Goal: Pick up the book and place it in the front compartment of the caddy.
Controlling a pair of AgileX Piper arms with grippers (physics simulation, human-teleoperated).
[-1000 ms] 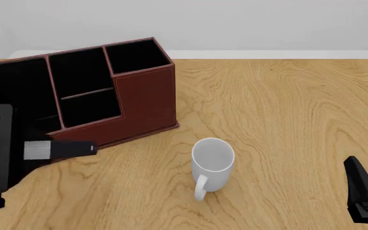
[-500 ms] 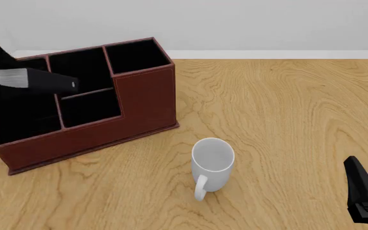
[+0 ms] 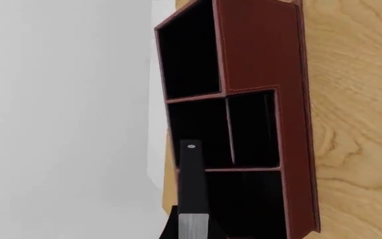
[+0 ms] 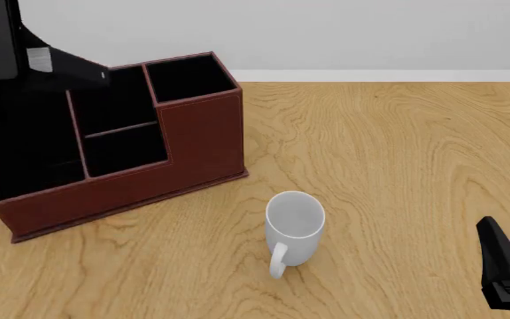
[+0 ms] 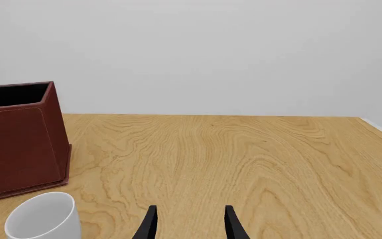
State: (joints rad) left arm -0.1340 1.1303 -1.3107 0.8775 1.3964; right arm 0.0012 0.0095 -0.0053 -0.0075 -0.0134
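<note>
Since the earlier frames the left gripper (image 4: 24,63) has risen from desk level in front of the caddy (image 4: 202,143) to above its rear left corner, carrying the book (image 4: 64,64). The gripper is clamped on the book, whose long axis runs level, pointing right over the rear compartments. The front compartment lies nearer the camera and below. The right gripper (image 5: 188,224), jaws apart, idles beside the mug (image 4: 294,224).
</note>
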